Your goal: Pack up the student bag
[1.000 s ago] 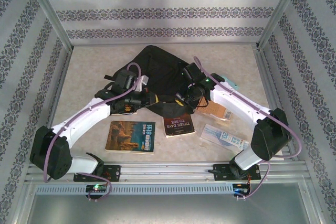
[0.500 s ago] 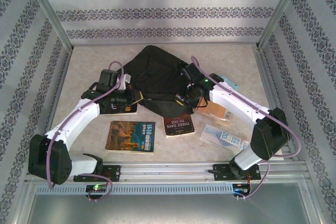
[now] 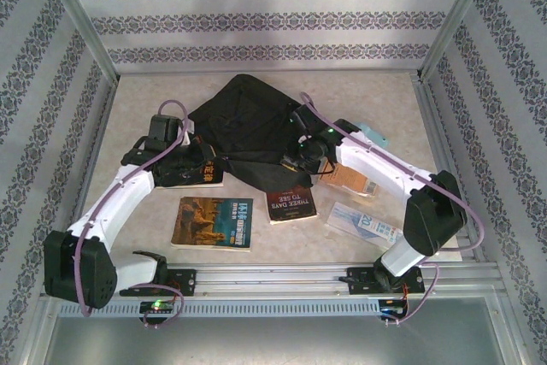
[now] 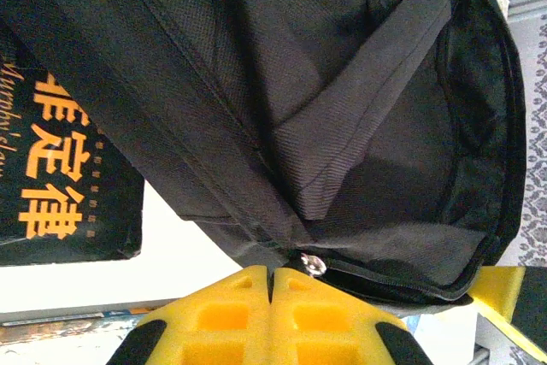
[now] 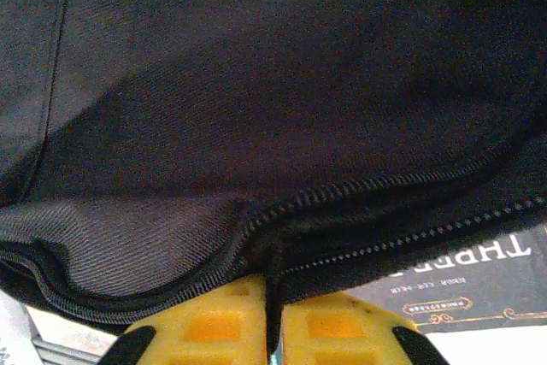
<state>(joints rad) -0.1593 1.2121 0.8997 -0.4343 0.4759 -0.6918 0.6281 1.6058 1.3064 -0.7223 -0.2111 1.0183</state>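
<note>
The student bag (image 3: 248, 117), black fabric, lies mid-table between both arms. My left gripper (image 3: 212, 163) is at its near-left edge. In the left wrist view the yellow jaws (image 4: 271, 273) are pressed together on the bag's edge beside a silver zip rivet (image 4: 316, 264), with the bag's open mouth (image 4: 461, 126) to the right. My right gripper (image 3: 297, 158) is at the bag's near-right edge. In the right wrist view its jaws (image 5: 273, 284) pinch a fold of black fabric at the zip (image 5: 342, 198), with a thin gap between the fingers.
A black book with orange characters (image 3: 203, 179) lies under the left gripper. Near the front are a brown-cover book (image 3: 214, 222), a dark book titled "Three Days to See" (image 3: 289, 203) and a blue-white booklet (image 3: 363, 224). A brown pack (image 3: 355, 179) and teal item (image 3: 373, 136) sit right.
My left arm has swung left, dragging the bag's near edge with it and stretching the opening. The right gripper has stayed nearly in place and kept the fabric between its jaws.
</note>
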